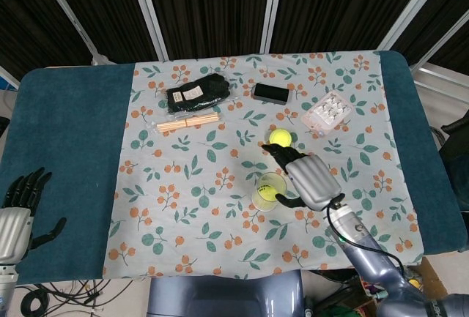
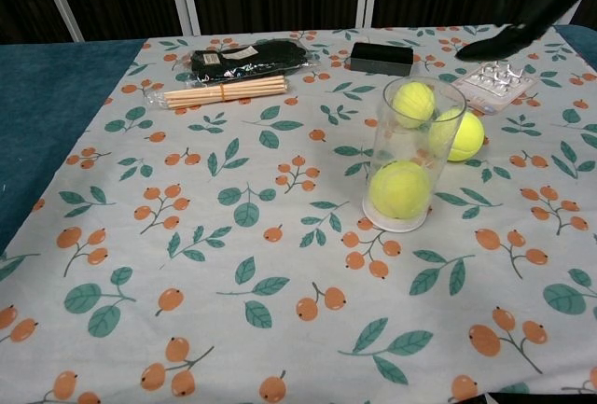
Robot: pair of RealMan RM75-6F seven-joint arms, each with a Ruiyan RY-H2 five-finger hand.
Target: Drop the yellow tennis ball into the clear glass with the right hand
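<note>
1. Dark curtains hang behind a table (image 1: 66, 127) covered in teal cloth, with a leaf-and-berry patterned cloth (image 2: 233, 264) laid over the middle.
2. The yellow tennis ball (image 2: 399, 188) sits at the bottom of the clear glass (image 2: 410, 157), which stands upright on the patterned cloth.
3. Two other tennis balls (image 2: 459, 135) lie just behind and beside the glass, outside it; one shows through the glass wall.
4. The right hand (image 1: 311, 179) hovers just beside the glass, its fingers (image 1: 282, 154) apart and holding nothing.
5. The left hand (image 1: 20, 203) rests at the table's near left edge, well apart from everything, fingers spread and empty.
6. Further back lie a bundle of wooden sticks (image 2: 224, 91), a dark packet (image 2: 244, 59), a black box (image 2: 381, 58) and a blister pack (image 2: 494, 82).
7. Judged from this, the drop is done; the step in hand looks like clearing away.
8. The next move calls for lifting the right hand clear without brushing the glass rim, since a tall glass tips easily.
</note>
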